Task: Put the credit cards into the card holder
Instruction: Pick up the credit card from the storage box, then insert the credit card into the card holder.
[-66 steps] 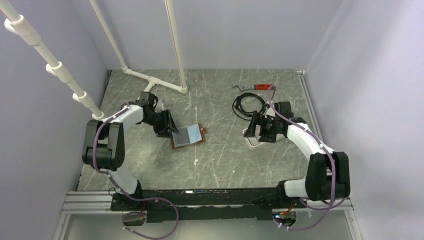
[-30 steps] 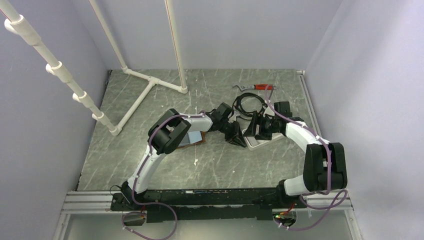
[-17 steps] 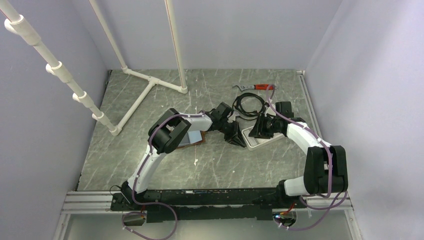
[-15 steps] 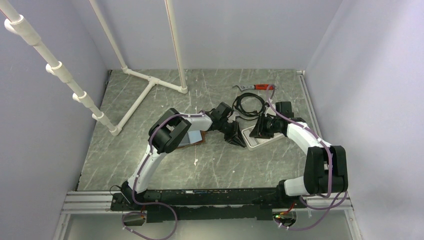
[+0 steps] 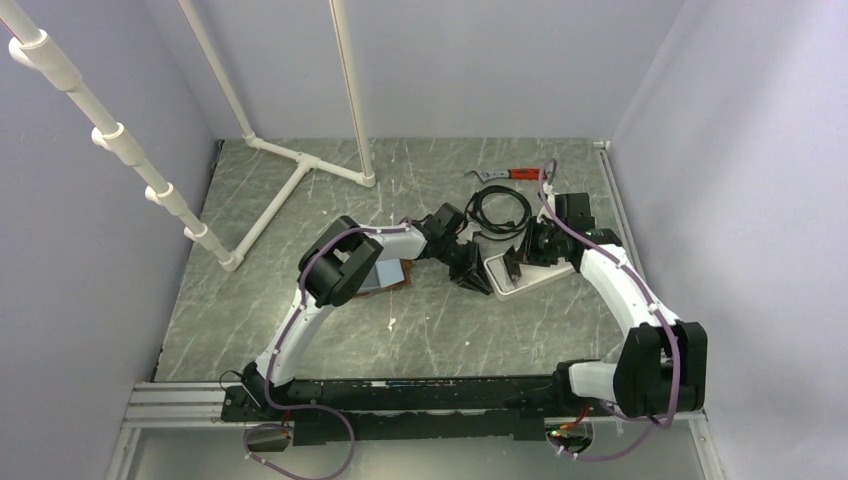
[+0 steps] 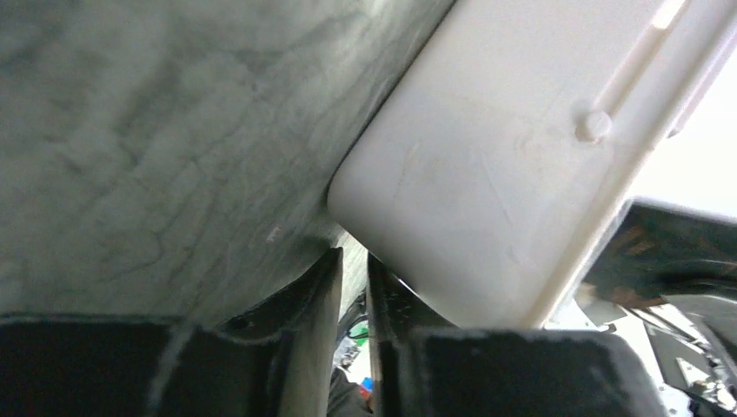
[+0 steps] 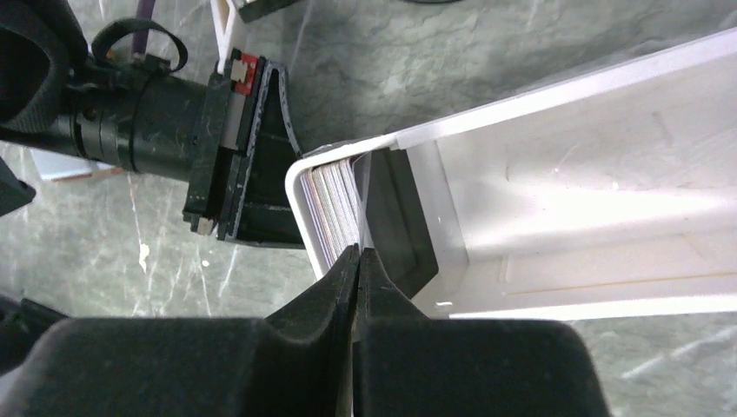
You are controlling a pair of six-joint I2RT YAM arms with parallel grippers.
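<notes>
The credit cards stand on edge as a stack at the left end of the white tray. A dark flat piece leans beside them. My right gripper is shut, and the rightmost card's thin edge runs down between its fingertips. Outside that tray end, my left gripper presses against the tray wall. Its fingers stand a narrow slit apart with nothing between them. The brown card holder lies open on the table, mostly hidden under the left arm.
A coiled black cable and a red-handled tool lie behind the tray. A white pipe frame stands at the back left. Purple walls close in the table on three sides.
The left arm swung from the card holder over to the tray's left end. The right gripper closed at the card stack and its wrist shifted back. The left jaws narrowed.
</notes>
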